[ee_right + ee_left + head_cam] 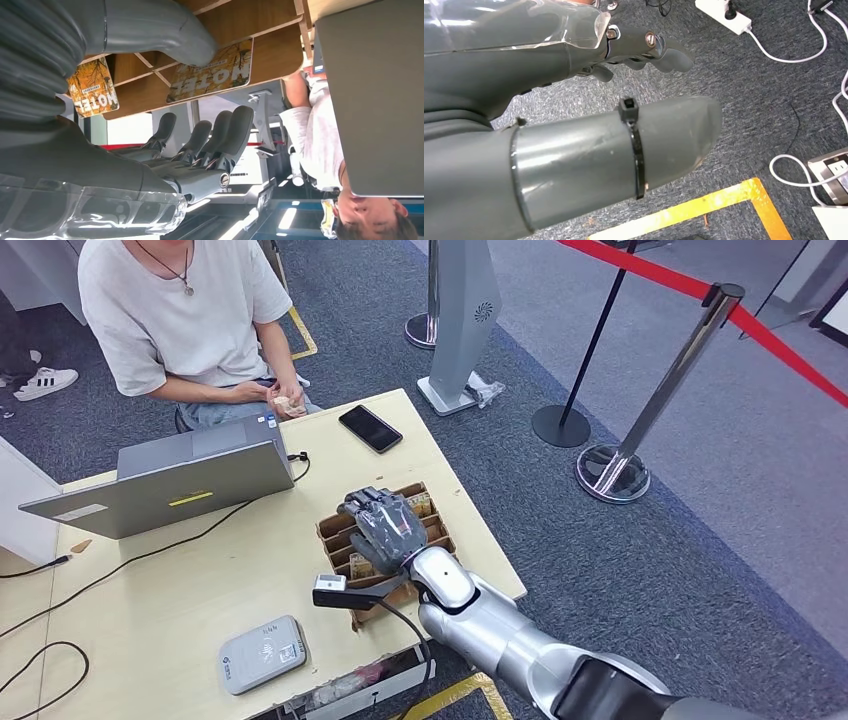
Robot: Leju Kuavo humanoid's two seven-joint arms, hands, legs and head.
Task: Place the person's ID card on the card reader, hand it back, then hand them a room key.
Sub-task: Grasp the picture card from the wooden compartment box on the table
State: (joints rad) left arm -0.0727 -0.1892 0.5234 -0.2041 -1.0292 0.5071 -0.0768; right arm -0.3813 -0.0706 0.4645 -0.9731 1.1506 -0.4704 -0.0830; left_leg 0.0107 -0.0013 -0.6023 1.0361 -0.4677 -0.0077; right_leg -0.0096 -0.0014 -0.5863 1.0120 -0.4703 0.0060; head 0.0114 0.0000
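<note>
A: What is laid out, largest first?
B: A pale wooden table (200, 590) carries a slotted brown card rack (335, 530) stocked with glossy printed key cards (210, 75).
A: And the hands?
B: The right hand (385, 525) is poised over the rack, fingers apart, nothing grasped. The left hand (574, 125) is seen above carpet, empty.

A mock hotel reception desk in an office-like hall. On the wooden table (180, 610) stand a laptop (160, 485), a card reader (262, 652) and a rack of hotel key cards (425, 508). Beyond the table, stanchions (615, 465) with red rope stand on grey carpet.
</note>
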